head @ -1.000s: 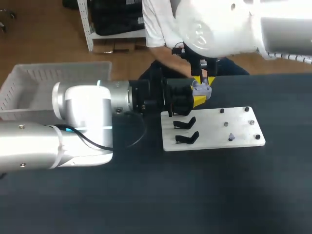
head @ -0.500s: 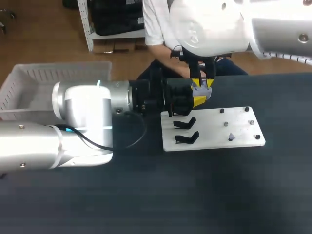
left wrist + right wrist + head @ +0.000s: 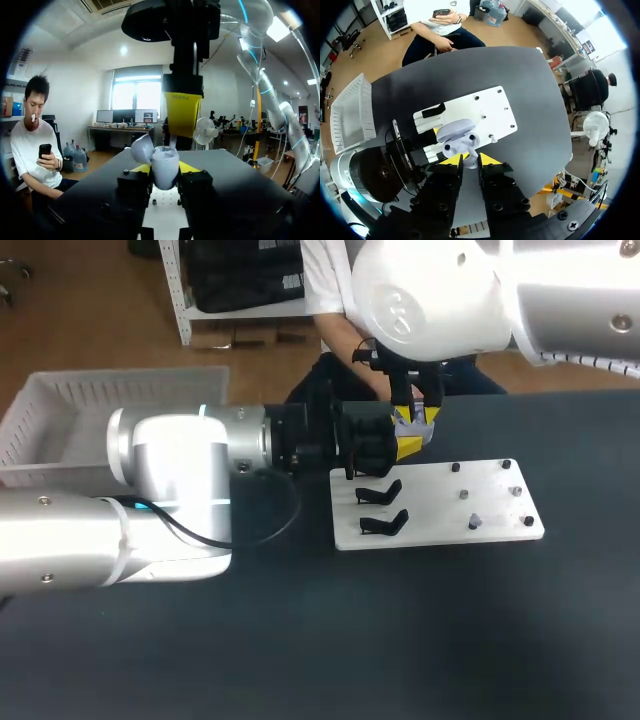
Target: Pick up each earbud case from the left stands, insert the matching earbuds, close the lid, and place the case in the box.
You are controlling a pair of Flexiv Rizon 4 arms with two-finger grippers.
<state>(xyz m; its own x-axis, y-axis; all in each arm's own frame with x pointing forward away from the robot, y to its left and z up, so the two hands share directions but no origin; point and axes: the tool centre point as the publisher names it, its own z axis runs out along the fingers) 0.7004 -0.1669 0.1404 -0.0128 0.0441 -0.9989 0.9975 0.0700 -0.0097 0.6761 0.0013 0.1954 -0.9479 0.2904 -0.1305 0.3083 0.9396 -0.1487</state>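
Looking down from the head view: holding the case [image 3: 414,428] in the left gripper [image 3: 408,445], just past the far edge of the board [image 3: 440,510], well apart from the box [image 3: 60,420] off at the left. Hanging right over the case with the right gripper [image 3: 416,412]. Leaving two black stands [image 3: 381,491] on the board bare. Peeking from the left wrist: clamping the case with the left jaws, one yellow tip pressed on each side, with the lid [image 3: 142,148] tipped open and the right gripper straight above. Peeking from the right wrist: pinching a small white earbud [image 3: 472,158] with the right jaws, close together on it, right over the open case. Looks like the step of putting the earbud in. Could jam the earbud on the edge of the case by going down a bit off to one side. Could twist the case in the left jaws by pushing too hard. Could drop the earbud onto the table [image 3: 300,640] by letting go too soon. Could knock the lid shut by bumping it.
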